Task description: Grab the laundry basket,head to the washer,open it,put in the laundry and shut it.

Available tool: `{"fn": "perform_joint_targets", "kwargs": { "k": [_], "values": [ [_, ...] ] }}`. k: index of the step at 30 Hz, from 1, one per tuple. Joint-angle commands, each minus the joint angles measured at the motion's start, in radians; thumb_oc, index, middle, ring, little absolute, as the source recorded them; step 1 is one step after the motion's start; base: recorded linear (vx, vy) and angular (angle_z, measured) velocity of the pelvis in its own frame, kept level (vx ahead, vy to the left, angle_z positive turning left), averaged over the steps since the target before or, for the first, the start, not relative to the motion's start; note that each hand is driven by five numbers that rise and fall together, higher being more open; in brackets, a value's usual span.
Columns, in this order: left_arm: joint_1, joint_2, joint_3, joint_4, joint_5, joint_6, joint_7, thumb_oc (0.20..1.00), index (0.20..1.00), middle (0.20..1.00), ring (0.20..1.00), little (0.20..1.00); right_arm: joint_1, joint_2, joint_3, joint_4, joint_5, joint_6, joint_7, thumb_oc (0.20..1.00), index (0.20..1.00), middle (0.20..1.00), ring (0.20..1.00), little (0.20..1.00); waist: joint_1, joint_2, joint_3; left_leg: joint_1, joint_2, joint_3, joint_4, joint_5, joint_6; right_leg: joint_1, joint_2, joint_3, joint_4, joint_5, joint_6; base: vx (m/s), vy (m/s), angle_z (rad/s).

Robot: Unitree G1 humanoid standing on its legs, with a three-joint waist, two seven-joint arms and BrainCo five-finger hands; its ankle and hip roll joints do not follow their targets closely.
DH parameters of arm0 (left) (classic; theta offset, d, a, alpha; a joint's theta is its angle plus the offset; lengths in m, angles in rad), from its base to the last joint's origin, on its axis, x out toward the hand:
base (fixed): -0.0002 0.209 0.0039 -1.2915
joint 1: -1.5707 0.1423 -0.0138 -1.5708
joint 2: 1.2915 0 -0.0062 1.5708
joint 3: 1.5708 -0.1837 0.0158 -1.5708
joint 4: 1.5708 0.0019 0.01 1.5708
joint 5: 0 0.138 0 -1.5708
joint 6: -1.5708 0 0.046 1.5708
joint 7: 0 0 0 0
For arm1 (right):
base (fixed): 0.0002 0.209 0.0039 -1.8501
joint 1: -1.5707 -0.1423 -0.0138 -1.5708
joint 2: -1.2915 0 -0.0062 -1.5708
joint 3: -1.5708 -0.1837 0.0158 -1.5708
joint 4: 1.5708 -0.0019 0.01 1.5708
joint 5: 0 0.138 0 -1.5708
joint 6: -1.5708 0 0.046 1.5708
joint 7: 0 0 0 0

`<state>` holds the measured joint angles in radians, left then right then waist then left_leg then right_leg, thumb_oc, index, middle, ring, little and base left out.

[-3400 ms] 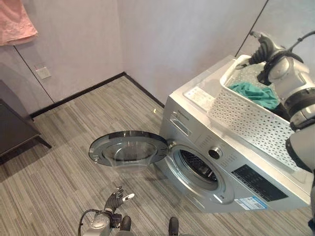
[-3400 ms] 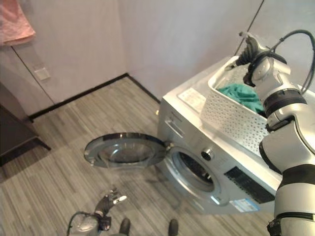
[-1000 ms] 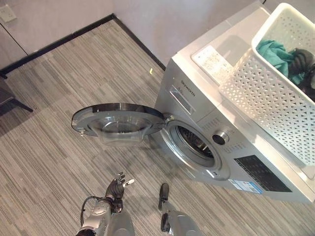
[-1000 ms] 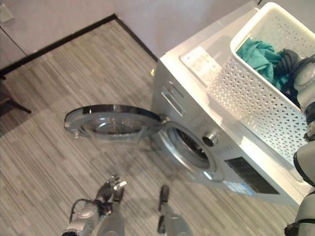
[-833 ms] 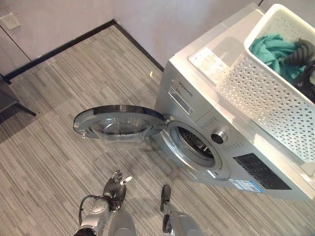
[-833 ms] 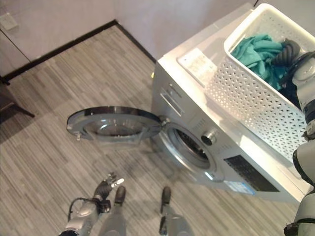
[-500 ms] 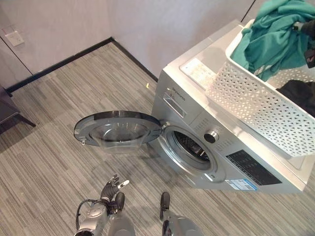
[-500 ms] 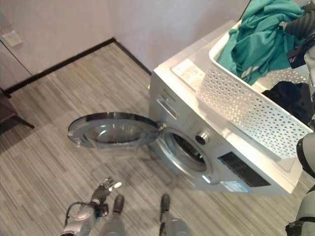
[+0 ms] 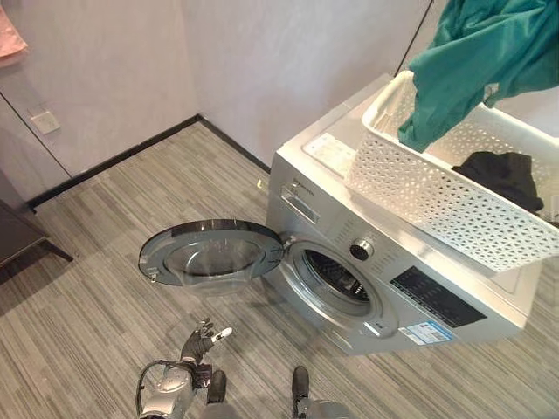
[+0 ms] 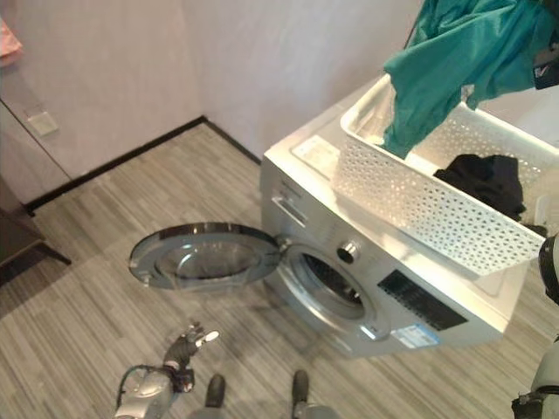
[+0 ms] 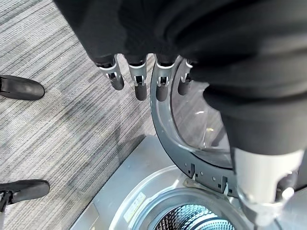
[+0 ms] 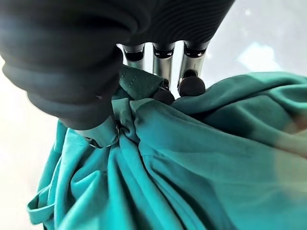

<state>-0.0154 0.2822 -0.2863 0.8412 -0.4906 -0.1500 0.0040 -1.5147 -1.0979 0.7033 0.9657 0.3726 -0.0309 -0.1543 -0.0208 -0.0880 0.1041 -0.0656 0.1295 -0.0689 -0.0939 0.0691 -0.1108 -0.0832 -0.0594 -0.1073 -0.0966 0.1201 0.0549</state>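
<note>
- Step: we're on the loading step. Door [image 9: 214, 253] is swung wide, drum [image 9: 336, 281] exposed, basket [image 9: 454, 196] sits on top of the washer [image 9: 384, 262].
- Right hand [image 12: 163, 84]: fingers and thumb curled tight into the teal garment [image 9: 472, 52], cloth bunched between thumb and fingertips. It hangs lifted above the basket, one tail dangling down over the basket's rim.
- A black garment [image 9: 502, 172] lies on the basket floor, below the held cloth, untouched.
- Left hand [image 11: 139, 79]: fingers straight and slightly spread, holding nothing; past the fingertips we see the door's rim and the drum mouth.
- Next, our read: carry the teal piece clear of the basket rim, down and round to the drum mouth, push it well in before letting go. Long loose tail may snag on the rim or hang out over the door seal.
- Then the black piece, then shut the door.
- Materials: teal cloth is soft, thin, drapes in deep folds, hemmed edge by the fingertips. Basket is white rigid plastic, perforated walls, rectangular. Door is round, dark ring with clear domed glass. Washer is silver; drum is perforated metal.
</note>
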Motion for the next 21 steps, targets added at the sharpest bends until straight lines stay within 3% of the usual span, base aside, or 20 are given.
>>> {"fn": "perform_joint_targets", "kwargs": {
  "k": [1,11,18,21],
  "values": [
    [-0.035,0.014,-0.029,0.036,0.041,-0.022,0.021,1.000,1.000,1.000,1.000,1.000,-0.102,-0.132,-0.039,-0.052,-0.042,-0.065,-0.098,0.200,0.200,0.200,0.200,0.200,0.003,-0.040,-0.047,0.091,0.022,0.041,0.007,-0.113,0.026,0.051,-0.087,0.014,0.065,-0.102,0.083,-0.01,0.029,-0.05],
    [-0.026,-0.012,0.006,0.076,0.059,-0.020,0.023,1.000,1.000,1.000,1.000,1.000,0.125,-0.221,-0.248,-0.323,-0.043,-0.108,-0.136,0.200,0.200,0.200,0.200,0.200,-0.035,-0.027,-0.052,0.118,0.000,0.088,0.007,-0.138,0.045,0.035,-0.098,0.067,0.063,-0.078,0.098,-0.01,0.049,-0.17],
    [-0.025,-0.046,0.033,0.091,0.084,-0.015,0.030,1.000,1.000,1.000,1.000,1.000,0.474,-0.247,-0.559,-0.632,-0.091,-0.143,-0.163,0.200,0.200,0.200,0.200,0.200,-0.066,-0.016,-0.056,0.136,-0.014,0.110,0.007,-0.152,0.057,0.034,-0.109,0.088,0.058,-0.068,0.106,0.00,0.042,-0.12],
    [-0.024,-0.053,0.043,0.098,0.105,-0.012,0.031,1.000,1.000,1.000,1.000,1.000,0.729,-0.240,-0.797,-0.804,-0.133,-0.157,-0.176,0.200,0.200,0.200,0.200,0.200,-0.074,-0.018,-0.062,0.138,-0.019,0.113,0.007,-0.156,0.062,0.033,-0.113,0.091,0.057,-0.066,0.109,0.00,0.022,-0.07]
  ]
}}
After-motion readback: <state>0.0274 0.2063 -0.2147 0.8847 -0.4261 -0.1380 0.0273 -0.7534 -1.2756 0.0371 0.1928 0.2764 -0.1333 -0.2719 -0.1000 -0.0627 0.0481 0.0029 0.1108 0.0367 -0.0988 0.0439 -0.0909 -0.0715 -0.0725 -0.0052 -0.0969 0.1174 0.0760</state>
